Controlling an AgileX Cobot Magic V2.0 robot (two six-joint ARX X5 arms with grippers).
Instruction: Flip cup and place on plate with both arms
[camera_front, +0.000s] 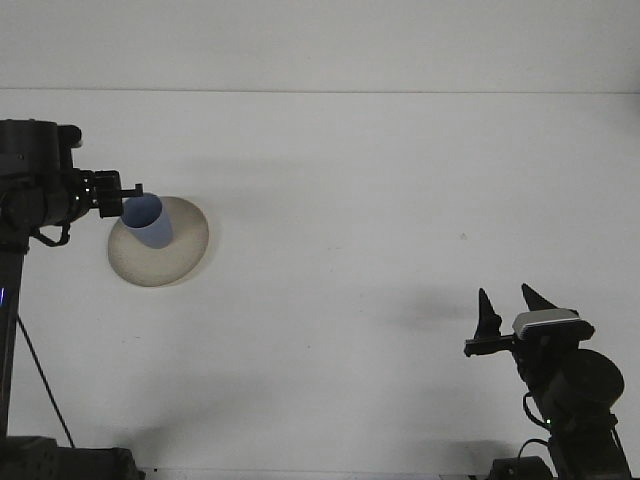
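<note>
Black jaws of your left gripper: well above the cup's rim; whether they are parted or closed, you cannot tell. Blue cup: upright, mouth up, standing on the beige plate, towards its upper left. Plate: flat on the white tabletop, far left. Your right gripper: jaws spread apart, holding nothing, pointing up, low at the right, well apart from the plate
</note>
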